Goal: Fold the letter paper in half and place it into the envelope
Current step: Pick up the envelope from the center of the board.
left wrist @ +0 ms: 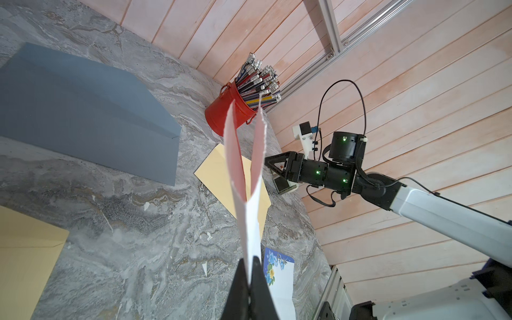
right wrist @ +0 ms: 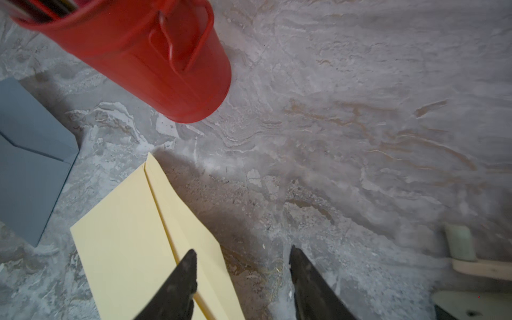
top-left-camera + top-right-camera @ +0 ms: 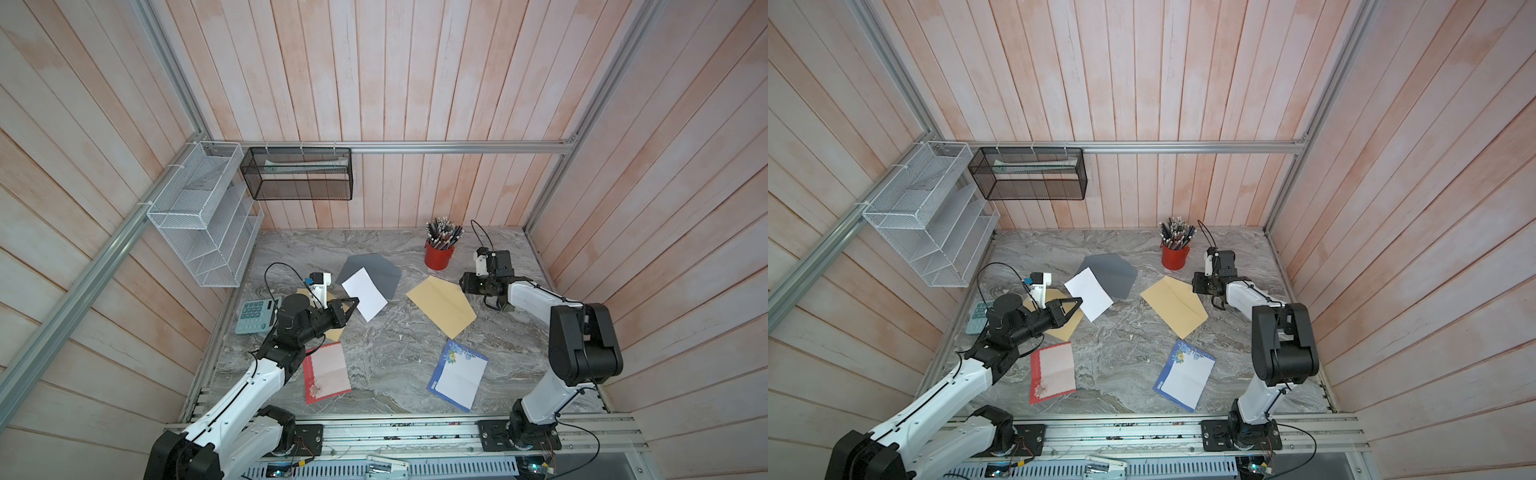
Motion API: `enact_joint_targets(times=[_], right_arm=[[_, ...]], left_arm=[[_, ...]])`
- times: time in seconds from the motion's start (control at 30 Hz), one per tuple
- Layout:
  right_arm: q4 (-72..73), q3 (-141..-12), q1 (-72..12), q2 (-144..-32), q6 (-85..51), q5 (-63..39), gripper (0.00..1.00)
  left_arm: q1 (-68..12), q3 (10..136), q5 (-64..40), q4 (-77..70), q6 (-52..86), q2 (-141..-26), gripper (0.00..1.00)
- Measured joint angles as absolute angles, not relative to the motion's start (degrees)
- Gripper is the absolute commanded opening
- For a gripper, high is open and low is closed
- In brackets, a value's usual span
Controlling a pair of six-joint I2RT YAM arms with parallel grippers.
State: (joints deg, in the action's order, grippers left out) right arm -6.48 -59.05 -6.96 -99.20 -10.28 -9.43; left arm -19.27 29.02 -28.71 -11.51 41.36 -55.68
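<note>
The letter paper (image 3: pixel 368 297) (image 3: pixel 1090 293) is folded, white outside and pink inside, and hangs in the air over the table. My left gripper (image 3: pixel 354 300) (image 3: pixel 1077 300) (image 1: pixel 250 261) is shut on the folded edge; the two free halves (image 1: pixel 243 166) splay apart at the far end. A yellow envelope (image 3: pixel 440 305) (image 3: pixel 1173 305) (image 2: pixel 130 235) lies flat right of centre with its flap open. My right gripper (image 3: pixel 462 283) (image 3: pixel 1195 283) (image 2: pixel 243 253) hovers open at the flap's edge, one finger over the flap, the other over bare marble, nothing between them.
A grey envelope (image 3: pixel 376 270) lies behind the held paper. A red bucket of pencils (image 3: pixel 439 255) stands close to the right gripper. Another tan envelope (image 3: pixel 334 333) and a calculator (image 3: pixel 255 316) sit by the left arm. Red-bordered (image 3: pixel 326 372) and blue floral (image 3: pixel 457 374) sheets lie in front.
</note>
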Motion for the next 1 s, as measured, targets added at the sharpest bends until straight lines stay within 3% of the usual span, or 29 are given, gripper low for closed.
enact_joint_targets(times=[0.23,0.63,0.77,1.0], right_arm=[[-7.22,-59.05,-6.96,-102.83,-9.93,-12.51,0.51],[-6.07,-59.05,-7.33,-103.35,-8.43,-16.27,0.05],[-6.07,-59.24,-8.95,-103.35,-7.57,-16.34,0.00],[-7.75,-61.04,-13.63,-102.43,-5.34,-13.85,0.00]], left_arm=[[-18.74,28.99,-29.17,-10.98,41.12,-54.85,0.00],[-18.41,28.99,-29.56,-10.20,41.15,-54.59,0.00],[-18.26,28.99,-29.56,-10.20,41.17,-54.52,0.00],[-18.00,28.99,-29.21,-9.80,41.36,-54.19,0.00]])
